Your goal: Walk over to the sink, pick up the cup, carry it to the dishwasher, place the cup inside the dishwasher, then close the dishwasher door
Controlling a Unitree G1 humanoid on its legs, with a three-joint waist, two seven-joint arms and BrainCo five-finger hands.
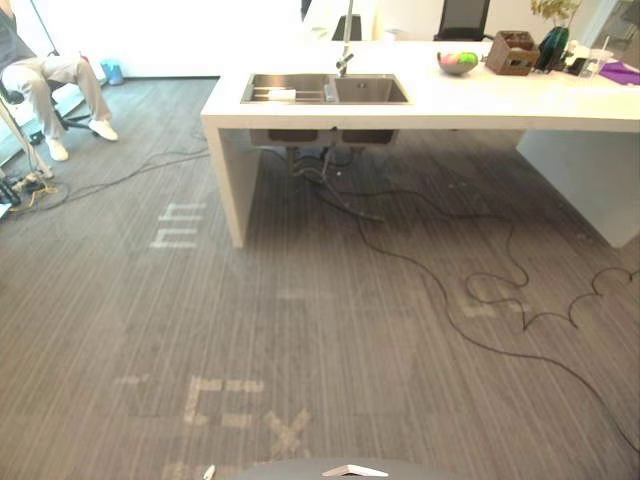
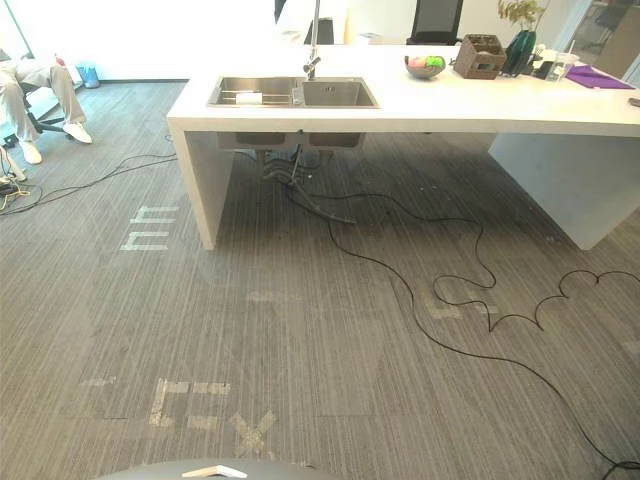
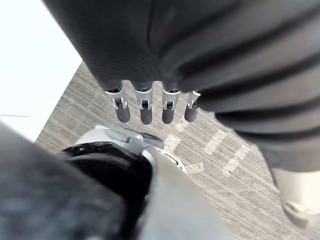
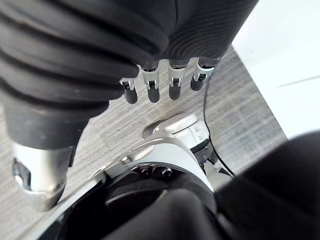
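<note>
Sink (image 1: pixel 325 89) is set in the left end of the worktop (image 1: pixel 500 100), with the tap (image 1: pixel 345 40) behind the divider. The left basin holds a small pale thing (image 1: pixel 276 94); cannot tell whether it is the cup. At the worktop's far right corner: fruit bowl (image 1: pixel 457 62), wooden box (image 1: pixel 512 53), vase (image 1: pixel 553 45), purple cloth (image 1: pixel 621 72). A person (image 1: pixel 50 75) sits well left of the worktop. Pale tape marks (image 1: pixel 178 226) on the carpet floor (image 1: pixel 350 330). Left robot hand (image 3: pixel 146 111): fingers straight, hanging slack over the floor, nothing held. Right robot hand (image 4: pixel 151 87): likewise straight and empty.
</note>
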